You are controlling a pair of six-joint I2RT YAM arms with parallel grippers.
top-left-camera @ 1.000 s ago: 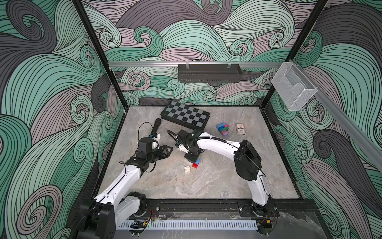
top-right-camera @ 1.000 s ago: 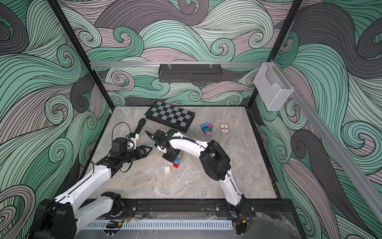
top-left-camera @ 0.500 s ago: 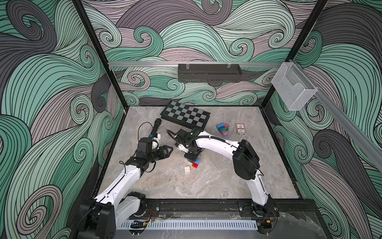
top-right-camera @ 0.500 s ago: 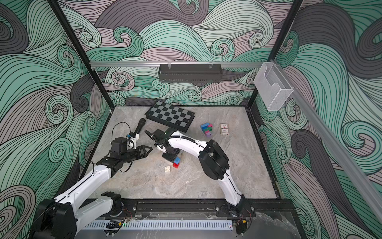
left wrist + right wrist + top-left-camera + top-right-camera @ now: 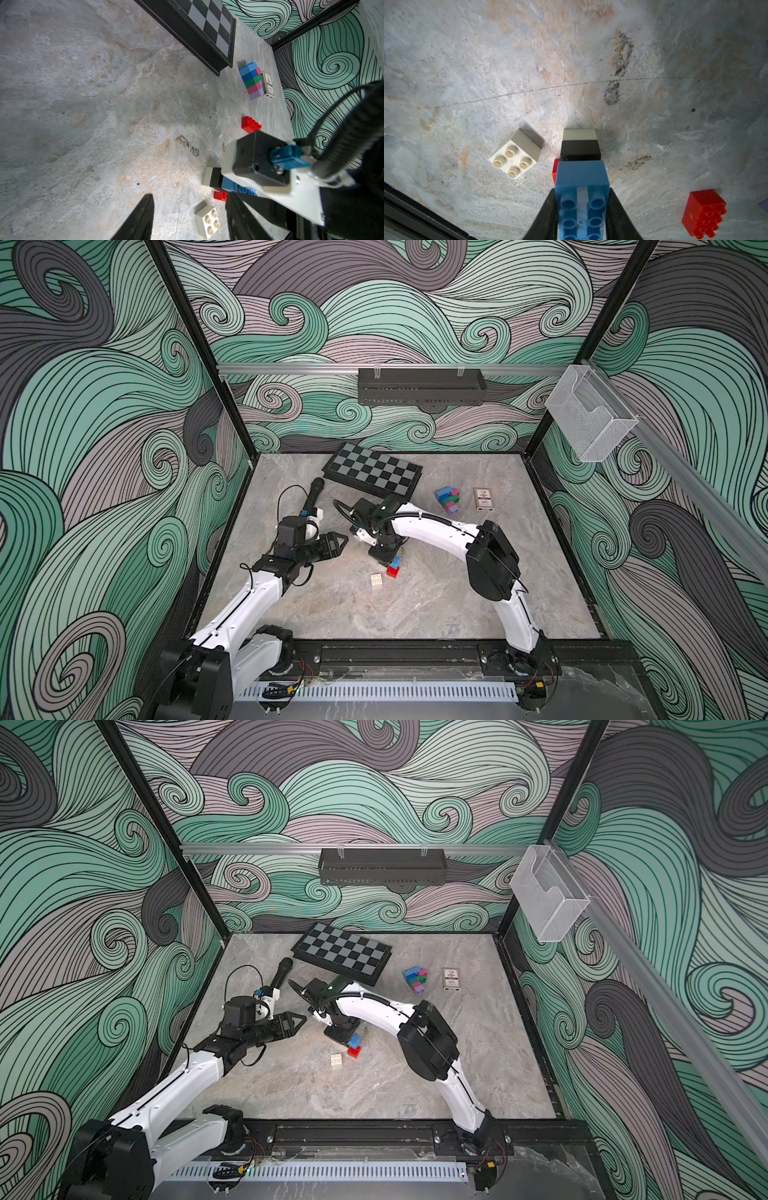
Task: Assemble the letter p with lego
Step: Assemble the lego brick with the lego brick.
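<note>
Bearings: clock face laid on the table as a top view showed it, 12 toward the back wall.
Right gripper: the right gripper pointed down near the table's middle, its fingers clamped on the two long sides of the blue brick.
Blue brick: oblong, studs up, topmost of a short column.
Column: under the blue sat the black brick, then the cream base brick nearest the table. Contact with the table could not be told.
Red brick: a red brick showed at the column's 6, touching it. Joined or not, could not tell.
Loose cream brick: square, studs up, at the column's 8, near but apart.
Loose red brick: alone on the table, between the column and the coloured cluster.
Coloured cluster: blue, green, pink and lilac bricks joined, at the column's 1, well apart.
Card box: just beside the cluster, at its 3.
Left gripper: at the column's 10, jaws apart, nothing held.
Chessboard: at 12, by the back wall.
Microphone: at the left gripper's 11.
</note>
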